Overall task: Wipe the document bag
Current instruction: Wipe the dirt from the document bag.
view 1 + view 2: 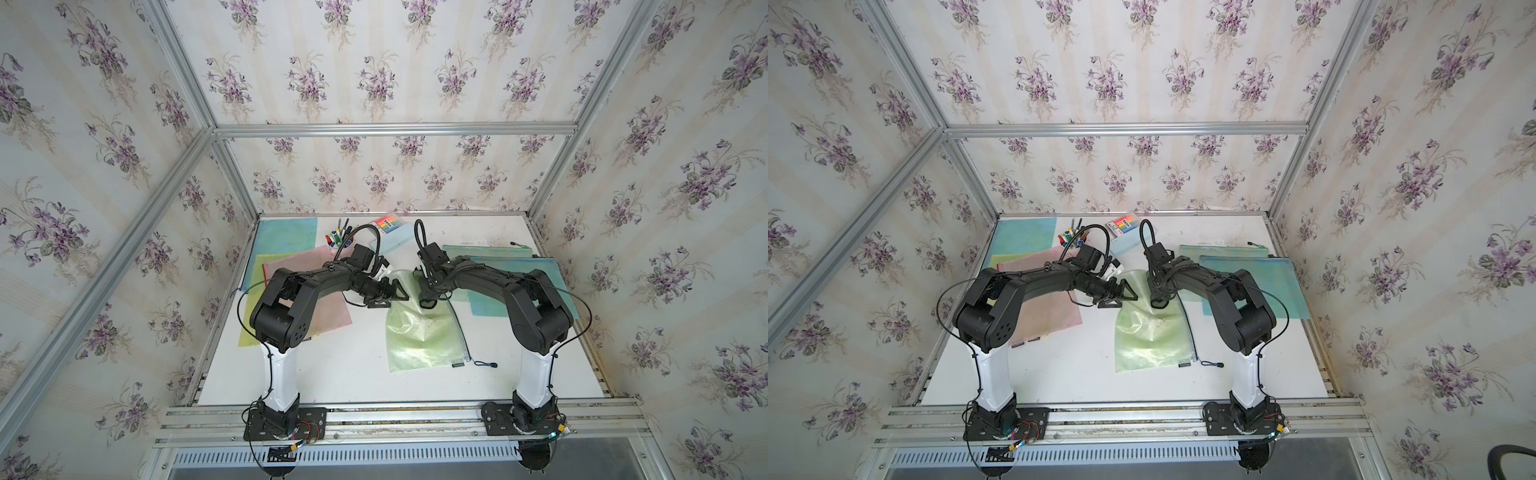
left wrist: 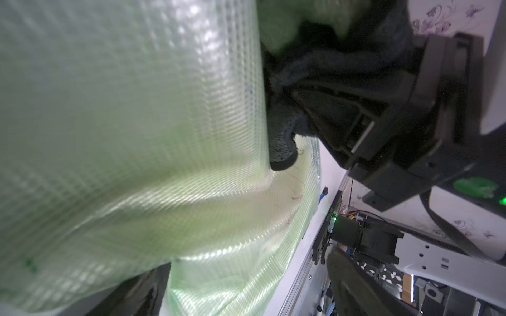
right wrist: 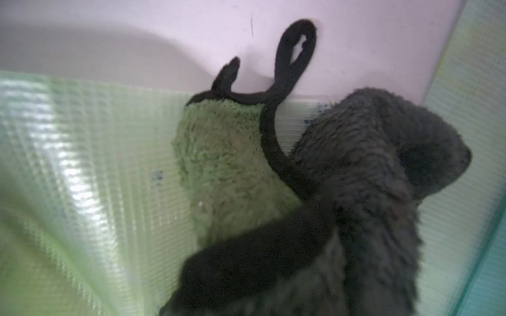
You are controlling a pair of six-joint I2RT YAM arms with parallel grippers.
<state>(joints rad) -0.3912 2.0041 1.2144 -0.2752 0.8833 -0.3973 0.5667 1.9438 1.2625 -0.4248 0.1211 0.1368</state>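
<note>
- Plainly, the green mesh document bag (image 1: 419, 336) lies around the middle of the white counter (image 1: 332, 374). Its zip side faces the right edge and its pull cord (image 1: 486, 364) trails off toward the front right.
- Only the bag's near half lies flat. The far half is buckled and stands up off the counter, and it fills the left wrist view as a bright, creased sheet (image 2: 137, 136).
- At the bag's far left corner, the left fingers (image 1: 398, 287) are spread wide and grip nothing. I cannot tell whether they touch the raised sheet.
- Close together, the right fingers (image 1: 426, 293) pinch a fluffy cloth (image 3: 356, 177), dark grey on one side and green on the other.
- The cloth hangs down from them, and its dark end presses into the bag beside the fold (image 2: 282, 153).
- A pink bag (image 1: 328, 311) lies toward the left edge, under the left arm.
- Teal bags (image 1: 486, 303) sit by the right edge.
- A cup of pens (image 1: 338, 243) stands near the back edge.
</note>
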